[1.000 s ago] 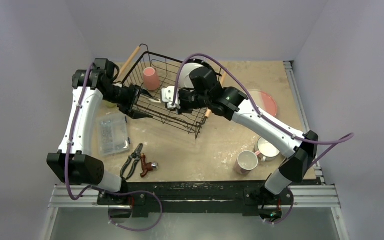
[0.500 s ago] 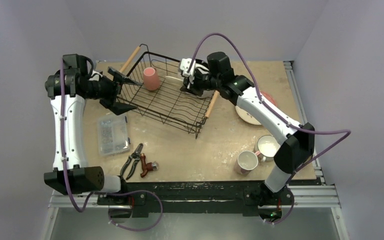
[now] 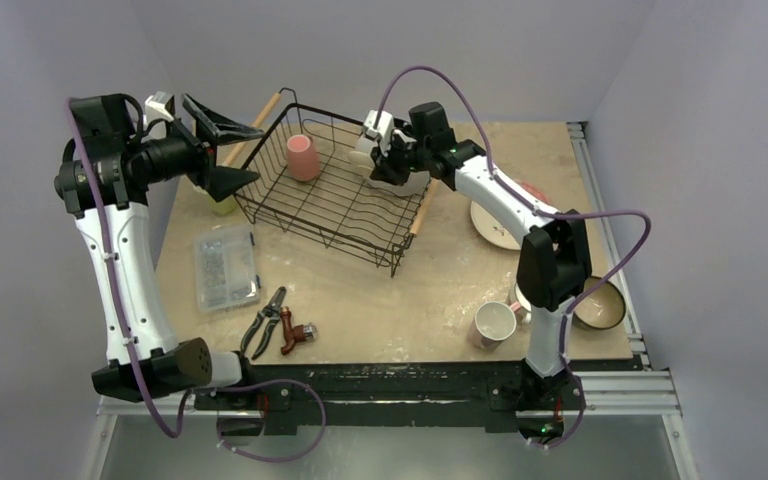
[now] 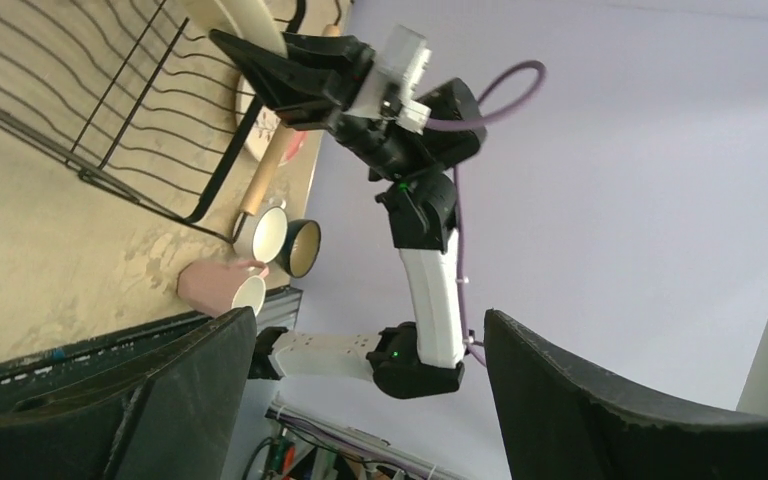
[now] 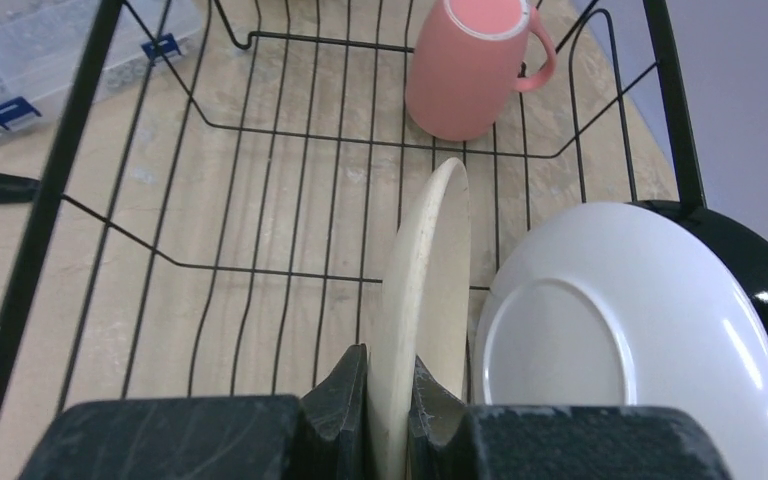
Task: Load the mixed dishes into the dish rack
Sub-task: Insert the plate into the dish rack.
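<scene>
The black wire dish rack (image 3: 322, 207) stands at the table's back centre. A pink mug (image 3: 302, 157) sits in its far corner and shows in the right wrist view (image 5: 468, 68). My right gripper (image 3: 368, 158) is shut on a cream plate (image 5: 425, 290), held on edge over the rack's slots. A white plate (image 5: 620, 330) stands just right of it. My left gripper (image 3: 258, 152) is open and empty, raised left of the rack. On the table lie a cream and red plate (image 3: 537, 191), a pink mug (image 3: 495, 322) and a dark bowl (image 3: 600, 305).
A clear plastic box (image 3: 226, 266) of small parts lies left of centre, with pliers (image 3: 265, 320) and a red-handled tool (image 3: 297, 332) near the front edge. A yellow-green mug (image 3: 222, 206) peeks out under my left gripper. A black round rim (image 5: 760, 270) stands behind the white plate.
My left arm has lifted up and back from the rack's left side, jaws open. My right gripper went from mid-rack to its far right side, and its elbow swung aside, uncovering the dark bowl.
</scene>
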